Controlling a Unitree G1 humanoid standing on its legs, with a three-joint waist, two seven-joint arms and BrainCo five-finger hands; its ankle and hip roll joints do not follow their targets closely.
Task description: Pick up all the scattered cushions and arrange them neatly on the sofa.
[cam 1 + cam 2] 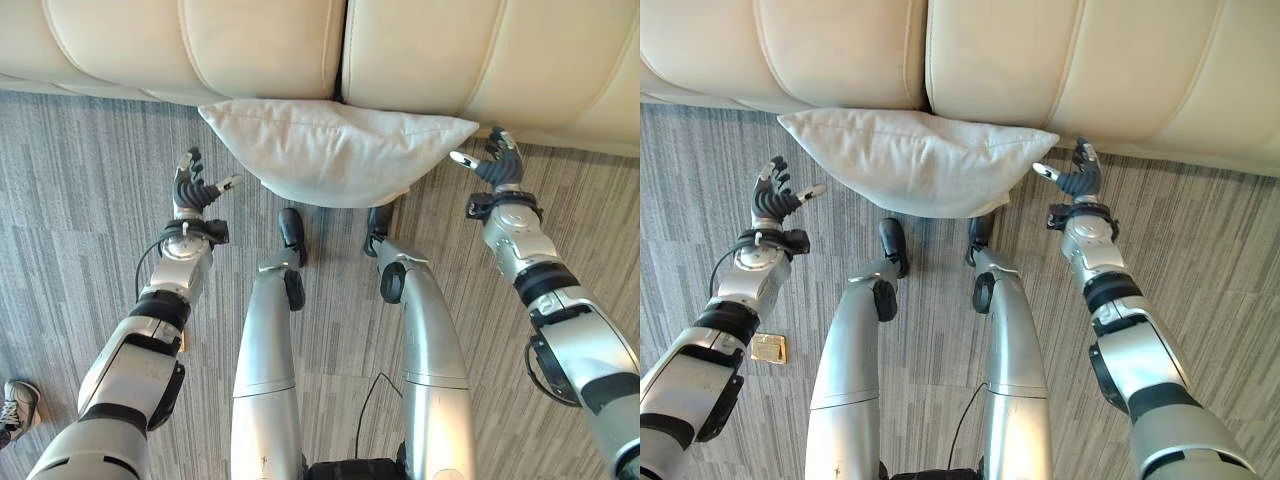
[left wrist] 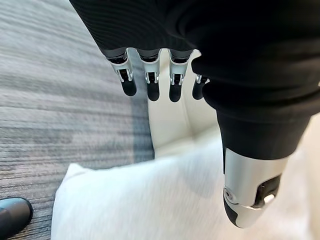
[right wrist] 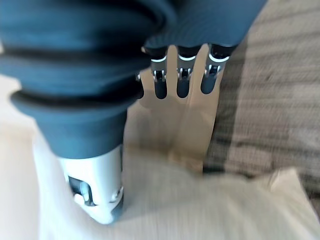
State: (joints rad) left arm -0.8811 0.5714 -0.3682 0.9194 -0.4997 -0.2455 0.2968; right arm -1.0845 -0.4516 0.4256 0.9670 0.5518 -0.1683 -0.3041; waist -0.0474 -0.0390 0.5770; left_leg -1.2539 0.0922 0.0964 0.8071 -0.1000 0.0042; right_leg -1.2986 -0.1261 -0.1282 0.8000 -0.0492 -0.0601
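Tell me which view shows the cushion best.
The left eye view: the whole white cushion shows, standing on the floor against the sofa between the two open hands. The right eye view shows nearly the same. The left wrist view shows one corner and part of its face; the right wrist view, a blurred part.

A single cushion (image 1: 335, 150) stands on edge on the grey striped carpet (image 1: 90, 180), at twelve o'clock from the robot's stance. It is plump, off-white and softly creased, with pointed corners reaching toward nine and three o'clock and a rounded edge bulging toward six. Its twelve o'clock edge leans against the front of the cream sofa (image 1: 260, 45), just below the seam where two seat sections meet. The sofa's padded front runs across the twelve o'clock side of the scene.
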